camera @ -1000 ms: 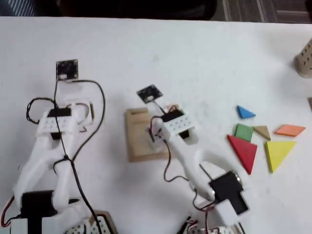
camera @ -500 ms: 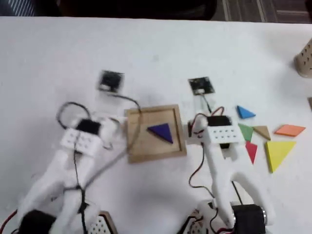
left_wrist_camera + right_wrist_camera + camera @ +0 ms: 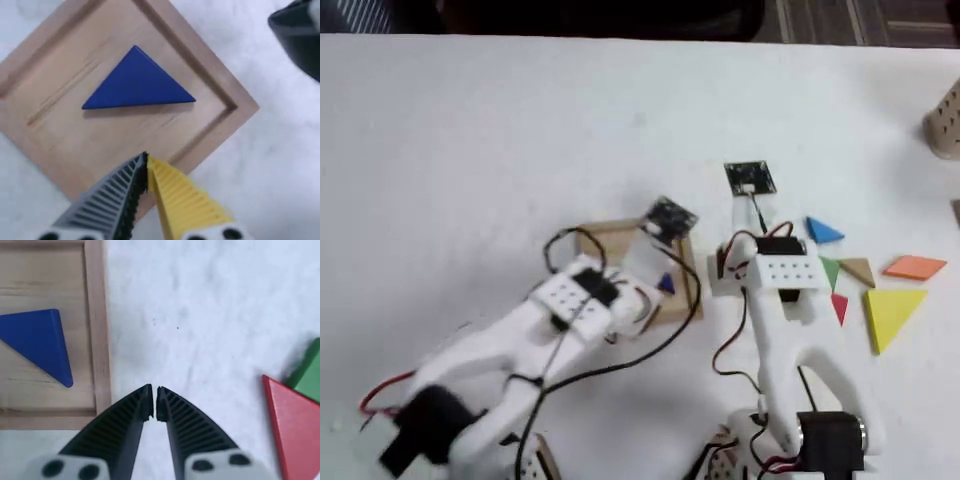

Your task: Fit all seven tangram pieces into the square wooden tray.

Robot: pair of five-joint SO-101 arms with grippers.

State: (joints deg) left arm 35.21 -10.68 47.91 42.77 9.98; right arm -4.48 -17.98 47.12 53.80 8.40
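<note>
The right end effector [image 3: 154,402], clenched empty, hangs over bare tabletop [image 3: 200,315], with the red triangle [image 3: 295,430] near on one side and the tray [image 3: 95,315] on the other. Farther off, the left end effector [image 3: 146,162], also clenched empty, hovers at the tray's rim. The blue triangle [image 3: 137,82] lies inside.

A white worktop [image 3: 520,120] with faint grey mottling spreads across nearly the whole high view, evenly lit, with only soft shadows. Beyond its far edge runs a dark band [image 3: 570,15], too dim to make out. A blue-and-white striped patch [image 3: 355,15] shows at the far left corner, and grey-brown lined floor [image 3: 880,20] at the far right. A tan perforated object [image 3: 945,125] stands at the worktop's right edge.
</note>
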